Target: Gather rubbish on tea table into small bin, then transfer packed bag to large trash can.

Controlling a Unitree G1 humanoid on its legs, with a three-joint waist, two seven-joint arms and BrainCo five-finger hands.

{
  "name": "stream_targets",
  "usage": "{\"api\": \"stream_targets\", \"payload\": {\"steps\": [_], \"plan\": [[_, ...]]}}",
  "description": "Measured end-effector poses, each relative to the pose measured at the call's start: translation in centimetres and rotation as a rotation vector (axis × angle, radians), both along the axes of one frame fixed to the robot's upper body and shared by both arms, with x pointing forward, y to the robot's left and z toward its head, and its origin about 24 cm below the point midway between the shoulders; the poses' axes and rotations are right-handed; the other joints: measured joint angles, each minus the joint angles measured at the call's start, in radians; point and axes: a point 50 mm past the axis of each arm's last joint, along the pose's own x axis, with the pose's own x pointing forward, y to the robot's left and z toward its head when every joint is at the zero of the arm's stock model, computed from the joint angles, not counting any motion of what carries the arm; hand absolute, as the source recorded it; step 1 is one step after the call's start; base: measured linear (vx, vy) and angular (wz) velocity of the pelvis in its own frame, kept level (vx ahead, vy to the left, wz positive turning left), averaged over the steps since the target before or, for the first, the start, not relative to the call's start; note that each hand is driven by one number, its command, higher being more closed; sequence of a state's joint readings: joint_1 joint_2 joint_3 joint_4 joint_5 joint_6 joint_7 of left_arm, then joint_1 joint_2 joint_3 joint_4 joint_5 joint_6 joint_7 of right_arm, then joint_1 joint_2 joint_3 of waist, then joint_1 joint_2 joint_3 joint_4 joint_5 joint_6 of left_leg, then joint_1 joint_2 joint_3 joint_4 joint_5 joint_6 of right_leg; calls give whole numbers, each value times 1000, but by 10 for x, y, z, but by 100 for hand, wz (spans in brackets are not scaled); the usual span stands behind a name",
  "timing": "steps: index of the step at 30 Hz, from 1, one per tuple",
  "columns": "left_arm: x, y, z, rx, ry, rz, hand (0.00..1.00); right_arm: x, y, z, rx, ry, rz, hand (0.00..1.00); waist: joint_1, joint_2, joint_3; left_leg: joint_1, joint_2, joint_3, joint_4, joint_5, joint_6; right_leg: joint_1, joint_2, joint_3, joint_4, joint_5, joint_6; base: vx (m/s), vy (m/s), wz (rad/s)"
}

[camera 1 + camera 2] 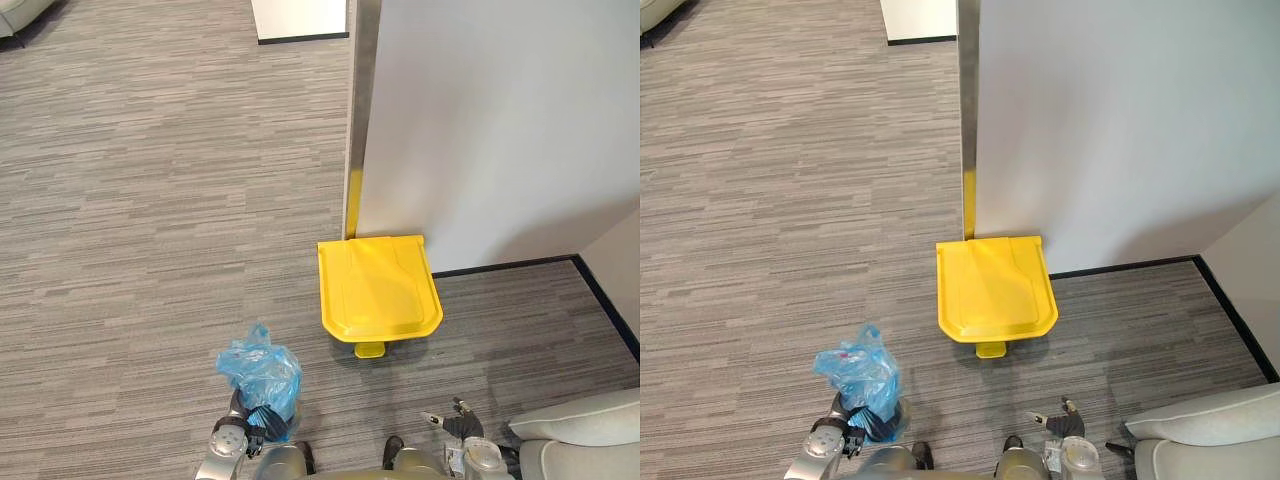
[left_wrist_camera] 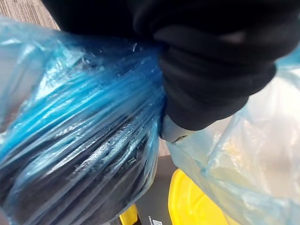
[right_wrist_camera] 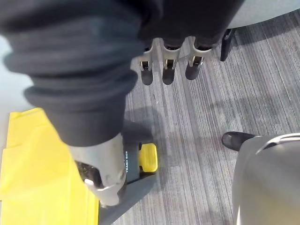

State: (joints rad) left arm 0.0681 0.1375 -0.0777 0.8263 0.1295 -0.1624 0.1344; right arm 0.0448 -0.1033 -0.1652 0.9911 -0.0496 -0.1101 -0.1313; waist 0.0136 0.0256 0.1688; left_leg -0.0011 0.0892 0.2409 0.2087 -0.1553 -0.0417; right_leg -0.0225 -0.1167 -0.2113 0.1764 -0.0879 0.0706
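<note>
I log: left hand (image 1: 251,427) clenched round blue bag (image 1: 261,374); right hand (image 1: 453,420) relaxed, empty; yellow trash can (image 1: 378,286) ahead, lid closed.

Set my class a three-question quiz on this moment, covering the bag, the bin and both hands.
1. True or false: the yellow trash can is open.
2. Which hand grips the blue bag? A left, B right, C neither.
3. Fill in: the right hand holds ___.
Key: 1 false, it is closed. 2 A, the left hand. 3 nothing.
</note>
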Motion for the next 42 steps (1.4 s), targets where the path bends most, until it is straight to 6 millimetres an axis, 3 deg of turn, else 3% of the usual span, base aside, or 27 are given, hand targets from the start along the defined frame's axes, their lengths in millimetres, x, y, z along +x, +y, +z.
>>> {"api": "stream_targets", "payload": {"steps": [6, 14, 20, 27, 34, 36, 38, 41, 42], "plan": [[-8, 1, -6, 2, 39, 2, 100, -1, 0, -1, -11, 11, 17, 0, 0, -11, -12, 27, 0, -4, -72, 41, -8, 2, 10, -6, -13, 6, -9, -4, -45, 1], [-21, 2, -11, 5, 81, 13, 100, -3, 2, -2, -25, 27, 52, 0, 0, -32, -39, 34, -9, -9, -139, 94, 0, 18, 19, -11, -96, 72, -12, -69, -4, 1], [-25, 4, -13, 7, 91, 22, 100, -3, 2, -2, -55, 40, 102, 0, 1, -33, -41, 45, -16, -3, -172, 113, 1, 16, 18, -1, -119, 96, -12, -102, 2, -5], [-26, 7, -13, 10, 92, 35, 100, -3, -3, -1, -93, 48, 138, 0, 2, -33, -46, 36, -17, 15, -171, 93, 0, -1, 18, 30, -140, 100, -9, -20, 9, -10], [-27, 15, -11, 18, 84, 71, 100, 14, -6, 6, -115, 11, 162, 0, 6, -30, -48, -2, 3, 44, -22, -4, 13, -3, 27, 78, -119, 90, 13, 106, 30, -20], [-24, 15, -10, 18, 76, 70, 100, 24, -6, 9, -120, -10, 170, 0, 6, -30, -48, -27, 5, 47, 22, -39, 20, -43, 18, 83, -49, 51, 20, 86, 53, -13], [-19, 14, -8, 16, 64, 66, 100, 30, -7, 11, -125, -22, 173, 0, 6, -33, -45, -43, -2, 47, 90, -91, 35, -117, -16, 97, 138, -33, 47, 87, 89, 5], [-16, 15, -6, 20, 51, 62, 100, 28, -6, 10, -125, -14, 181, 0, -1, -28, -32, 0, -10, 28, 146, -156, 62, -208, -62, 107, 461, -44, 74, 83, 83, 16], [-14, 22, -4, 40, 43, 59, 100, 25, -2, 8, -114, 2, 198, 0, -1, -32, -1, 46, -23, 20, 164, -190, 82, -272, -78, 122, 608, -92, 98, 105, 60, 19]]}}
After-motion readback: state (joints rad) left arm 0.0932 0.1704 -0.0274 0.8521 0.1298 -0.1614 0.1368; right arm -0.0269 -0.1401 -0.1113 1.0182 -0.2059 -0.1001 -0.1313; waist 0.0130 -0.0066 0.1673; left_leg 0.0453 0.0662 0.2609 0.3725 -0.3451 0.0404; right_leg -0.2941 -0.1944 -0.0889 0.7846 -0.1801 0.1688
